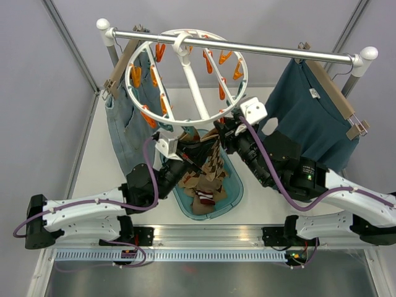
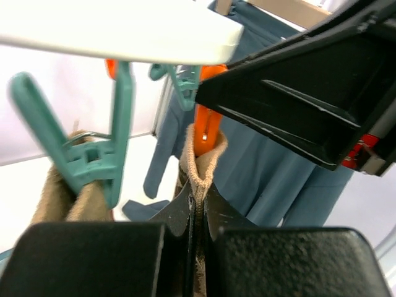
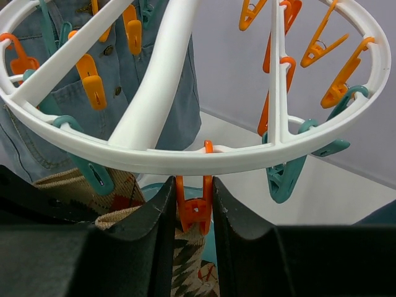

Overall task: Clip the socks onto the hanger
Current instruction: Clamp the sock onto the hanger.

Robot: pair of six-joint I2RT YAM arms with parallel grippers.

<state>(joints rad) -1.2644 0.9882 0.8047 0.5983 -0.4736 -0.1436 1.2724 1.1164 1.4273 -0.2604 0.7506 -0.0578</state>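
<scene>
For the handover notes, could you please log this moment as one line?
left end effector: shut on sock cuff, at orange clothespin | right end effector: squeezing that clothespin on hanger | basket: more socks

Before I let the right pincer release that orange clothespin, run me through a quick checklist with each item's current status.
1. Left pincer shut on the sock cuff: ok.
2. Right pincer squeezing the orange clothespin from both sides: ok.
3. Cuff seated between that clothespin's jaws: cannot tell; it only overlaps the pin's lower end in the left wrist view.
4. Round hanger hooked over the rail: ok.
5. Neighbouring teal clothespin gripping another sock: ok.
</scene>
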